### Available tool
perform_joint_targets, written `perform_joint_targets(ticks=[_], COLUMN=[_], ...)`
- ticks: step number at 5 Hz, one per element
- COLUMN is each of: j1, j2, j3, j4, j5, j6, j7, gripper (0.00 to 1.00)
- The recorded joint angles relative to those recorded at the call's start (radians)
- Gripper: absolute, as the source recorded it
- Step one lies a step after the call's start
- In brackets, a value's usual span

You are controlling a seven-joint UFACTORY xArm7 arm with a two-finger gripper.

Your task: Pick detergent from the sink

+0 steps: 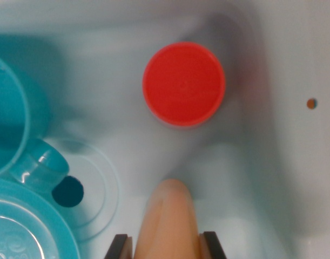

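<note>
Looking down through the wrist camera, I see the pale blue-white plastic sink basin (pixel 154 162) with a round red object (pixel 183 84) near the top centre, which I take to be separate from the detergent. At the bottom edge a peach-coloured, rounded finger-like piece (pixel 173 216) sits between two dark blocks; I judge this to be the detergent (pixel 170 245), but I cannot tell how far the gripper is open, and it appears to hold this piece. To the wrist view's left lie translucent teal plastic dishes (pixel 24 226), a teal cup (pixel 40 167) and the dark drain hole (pixel 67 191). To do this well, I would keep the grip on the detergent, lift it straight up out of the sink, and stay away from the teal dishes.
</note>
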Motion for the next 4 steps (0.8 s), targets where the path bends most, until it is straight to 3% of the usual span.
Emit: perform_joint_targets(ticks=[4], j1=[0.0003], j2=[-0.008], j3=[0.000], j4=[0.025], j5=[-0.0014], j6=[0.032], j7=[0.001], gripper=[1.00])
